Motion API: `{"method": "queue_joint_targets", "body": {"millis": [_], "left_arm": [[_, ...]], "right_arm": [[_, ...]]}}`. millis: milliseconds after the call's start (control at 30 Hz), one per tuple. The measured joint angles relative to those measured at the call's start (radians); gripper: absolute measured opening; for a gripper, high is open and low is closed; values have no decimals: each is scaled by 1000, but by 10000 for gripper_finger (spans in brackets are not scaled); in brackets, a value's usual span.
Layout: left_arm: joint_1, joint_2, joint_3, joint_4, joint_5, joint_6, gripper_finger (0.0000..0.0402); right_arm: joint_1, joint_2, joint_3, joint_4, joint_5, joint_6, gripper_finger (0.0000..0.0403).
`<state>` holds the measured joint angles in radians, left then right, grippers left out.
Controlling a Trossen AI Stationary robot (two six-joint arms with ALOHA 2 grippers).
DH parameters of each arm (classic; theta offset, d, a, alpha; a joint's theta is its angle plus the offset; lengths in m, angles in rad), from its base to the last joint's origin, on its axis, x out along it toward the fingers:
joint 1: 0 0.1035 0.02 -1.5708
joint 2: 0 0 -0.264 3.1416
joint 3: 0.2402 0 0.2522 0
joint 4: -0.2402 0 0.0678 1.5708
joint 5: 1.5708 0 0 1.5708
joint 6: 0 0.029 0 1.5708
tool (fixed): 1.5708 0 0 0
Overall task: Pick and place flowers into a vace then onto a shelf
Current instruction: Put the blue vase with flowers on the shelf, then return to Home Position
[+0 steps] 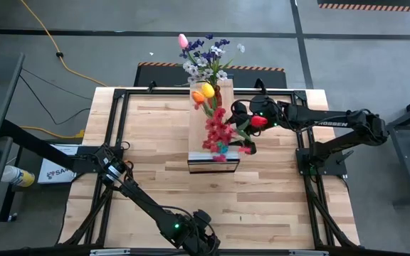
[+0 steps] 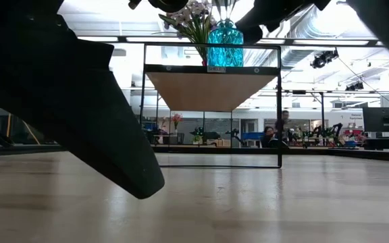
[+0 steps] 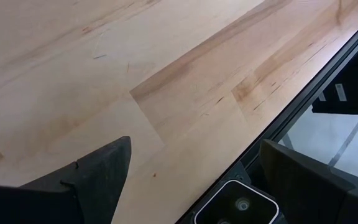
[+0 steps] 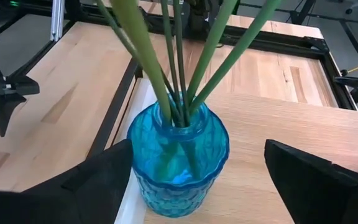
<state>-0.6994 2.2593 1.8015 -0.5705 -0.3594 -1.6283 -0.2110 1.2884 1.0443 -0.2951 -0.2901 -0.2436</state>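
pale slatted wooden tabletop (image 1: 155, 163), grey floor around it. high view: long-stemmed artificial flowers (image 1: 212, 107) stand on the narrow raised pale-wood shelf (image 1: 198, 135); right gripper (image 1: 242, 122) just beside them, left gripper (image 1: 203, 235) at the table's near edge. low view: blue patterned glass vase (image 2: 225, 46) on the shelf. left wrist view: fingers (image 3: 98, 171) apart over bare wood. right wrist view: fingers (image 4: 316, 180) spread either side of the vase, not touching; green stems inside.
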Motion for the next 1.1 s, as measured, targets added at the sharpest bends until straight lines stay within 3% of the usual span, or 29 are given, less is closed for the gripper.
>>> {"method": "queue_joint_targets", "body": {"millis": [600, 1100], "left_arm": [[0, 0, 0, 0, -2, 0, 385], [0, 0, 0, -1, -2, 1, 385]], "right_arm": [[-1, -16, 0, -78, 96, -4, 354], [-1, -121, 0, -152, 179, -28, 354]]}}
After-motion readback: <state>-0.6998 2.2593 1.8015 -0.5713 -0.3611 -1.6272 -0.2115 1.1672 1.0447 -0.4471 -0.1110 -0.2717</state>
